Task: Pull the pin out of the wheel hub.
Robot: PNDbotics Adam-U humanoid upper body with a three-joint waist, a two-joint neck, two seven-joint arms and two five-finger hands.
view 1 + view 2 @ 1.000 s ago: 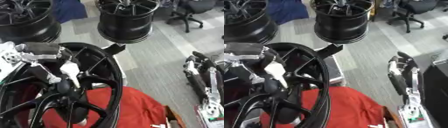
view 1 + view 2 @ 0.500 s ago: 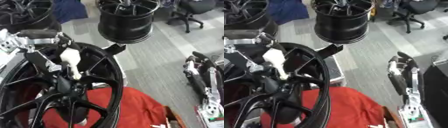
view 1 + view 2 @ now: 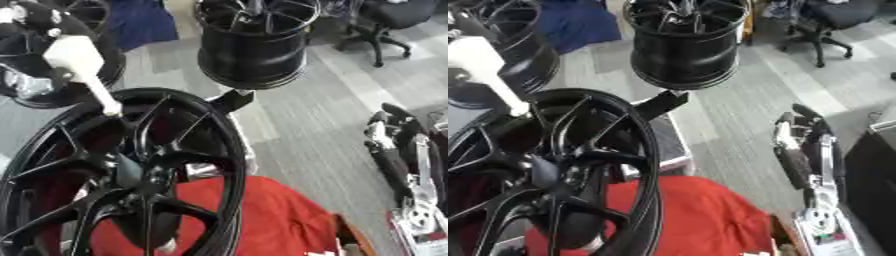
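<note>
A large black wheel (image 3: pixel 131 170) stands tilted at the lower left, its hub (image 3: pixel 153 176) at the middle of the spokes. The white pin (image 3: pixel 80 67), thick at the top and thin below, hangs in the air above the wheel's upper rim, its tip clear of the hub. My left hand (image 3: pixel 31 20) is at the top left corner, blurred, shut on the pin's thick end. My right hand (image 3: pixel 395 150) rests open at the right edge, fingers up, away from the wheel.
A red cloth (image 3: pixel 271 220) lies under the wheel. A second black rim (image 3: pixel 254 45) stands at the top centre, and another (image 3: pixel 514 45) at the top left. An office chair (image 3: pixel 385 20) is at the back right, on grey floor.
My left hand has risen up and to the left with the pin, drawing its thin shaft out of the hub until it is above the rim. The right hand has stayed put.
</note>
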